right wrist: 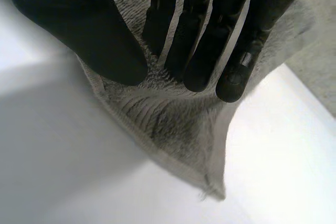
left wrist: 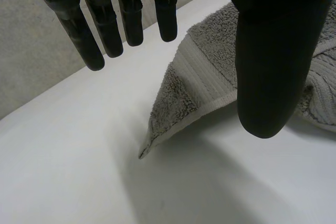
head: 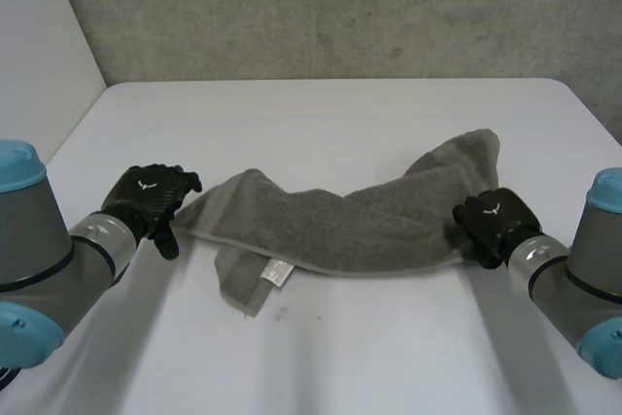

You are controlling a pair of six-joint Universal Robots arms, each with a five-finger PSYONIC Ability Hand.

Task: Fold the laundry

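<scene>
White table [head: 340,114] — right hand [head: 496,223] pinches the grey towel [head: 330,225], left hand [head: 148,196] relaxed.

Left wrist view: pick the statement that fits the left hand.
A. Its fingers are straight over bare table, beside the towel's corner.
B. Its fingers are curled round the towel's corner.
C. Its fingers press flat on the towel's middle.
A: the fingers of the left hand point straight out over the bare table, beside the corner of the towel, and hold nothing.
</scene>
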